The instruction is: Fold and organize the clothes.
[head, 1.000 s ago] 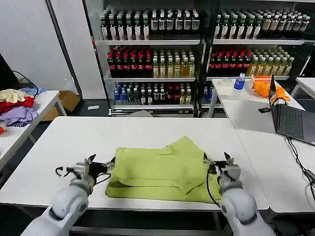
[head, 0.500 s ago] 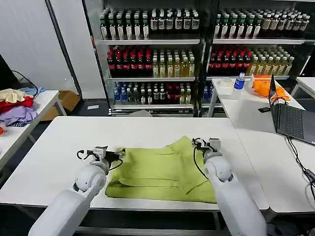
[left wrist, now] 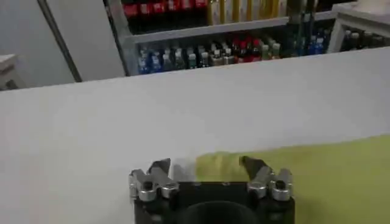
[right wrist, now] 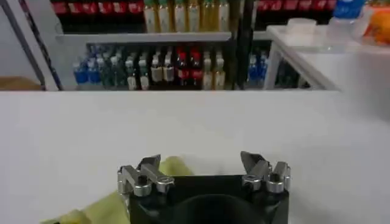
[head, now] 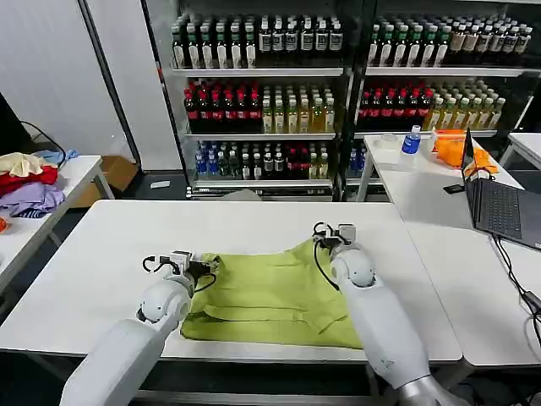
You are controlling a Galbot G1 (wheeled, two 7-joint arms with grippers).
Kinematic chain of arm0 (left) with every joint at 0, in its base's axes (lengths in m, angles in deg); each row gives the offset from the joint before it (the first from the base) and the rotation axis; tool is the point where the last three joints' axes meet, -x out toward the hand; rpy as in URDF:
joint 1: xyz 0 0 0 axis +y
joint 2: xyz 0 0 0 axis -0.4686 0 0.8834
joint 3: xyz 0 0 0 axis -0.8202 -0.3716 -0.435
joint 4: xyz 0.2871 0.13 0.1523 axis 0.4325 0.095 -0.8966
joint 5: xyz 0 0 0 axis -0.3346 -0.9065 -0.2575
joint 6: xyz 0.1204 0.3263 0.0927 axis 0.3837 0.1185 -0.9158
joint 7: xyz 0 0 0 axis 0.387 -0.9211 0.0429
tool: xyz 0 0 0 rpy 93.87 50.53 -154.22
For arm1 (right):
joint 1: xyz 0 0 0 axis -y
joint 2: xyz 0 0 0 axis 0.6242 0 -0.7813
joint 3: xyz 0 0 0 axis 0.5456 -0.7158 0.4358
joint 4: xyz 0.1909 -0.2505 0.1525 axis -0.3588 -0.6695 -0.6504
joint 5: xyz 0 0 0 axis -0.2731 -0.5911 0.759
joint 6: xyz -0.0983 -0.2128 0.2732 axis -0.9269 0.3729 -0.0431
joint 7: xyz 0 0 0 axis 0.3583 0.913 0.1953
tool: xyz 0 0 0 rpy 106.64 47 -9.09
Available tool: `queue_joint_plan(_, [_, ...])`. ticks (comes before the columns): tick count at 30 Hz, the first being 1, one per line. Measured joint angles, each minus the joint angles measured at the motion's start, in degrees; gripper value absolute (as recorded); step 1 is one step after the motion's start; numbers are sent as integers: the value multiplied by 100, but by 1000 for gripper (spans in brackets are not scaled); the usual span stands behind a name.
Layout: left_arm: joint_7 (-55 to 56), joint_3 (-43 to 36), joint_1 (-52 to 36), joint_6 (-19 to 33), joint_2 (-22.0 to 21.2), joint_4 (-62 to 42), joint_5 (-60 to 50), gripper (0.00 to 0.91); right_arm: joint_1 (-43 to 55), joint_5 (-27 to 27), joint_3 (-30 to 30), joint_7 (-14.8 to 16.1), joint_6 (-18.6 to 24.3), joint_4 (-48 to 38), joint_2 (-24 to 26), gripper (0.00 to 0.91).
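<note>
Left gripper [head: 205,264] a little over half open and closing, low at the T-shirt's far left corner; in the left wrist view the left gripper [left wrist: 203,165] has its fingers apart with the cloth's corner lying between them, nothing clamped. Right gripper [head: 330,234] spread wide, at the T-shirt's far right peak; in the right wrist view the right gripper [right wrist: 201,160] shows one fingertip over the yellow-green edge, the other over bare table. Lime T-shirt [head: 270,292] lies folded and roughly flat on the white table [head: 101,254], near the table's front edge, with a flap rising to a point at the far right. Beyond the T-shirt, shelves of bottled drinks [head: 262,110]. Right of the T-shirt, a second table carries an open laptop [head: 499,207], an orange cloth [head: 452,148] and a water bottle [head: 411,141]. Left of the T-shirt, a side table holds a heap of red, purple and cream garments [head: 30,182].
</note>
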Motion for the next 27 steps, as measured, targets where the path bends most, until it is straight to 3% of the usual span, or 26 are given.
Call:
queue_joint_plan(1, [-4, -3, 13, 1, 8, 3, -2, 60, 4, 5, -19, 9, 0, -30, -10, 40])
queue_joint_plan(3, [-17, -9, 42, 3, 18, 17, -7, 50, 7, 4, -50, 17, 2, -75, -35, 0])
queue_joint_plan(15, [-100, 1, 196, 18, 73, 94, 64, 30, -127, 17, -118, 1, 31, -40, -59, 0])
queue_joint_plan(27, [-159, 137, 327, 116, 190, 347, 201, 30, -447, 38, -52, -71, 125, 570, 113, 0])
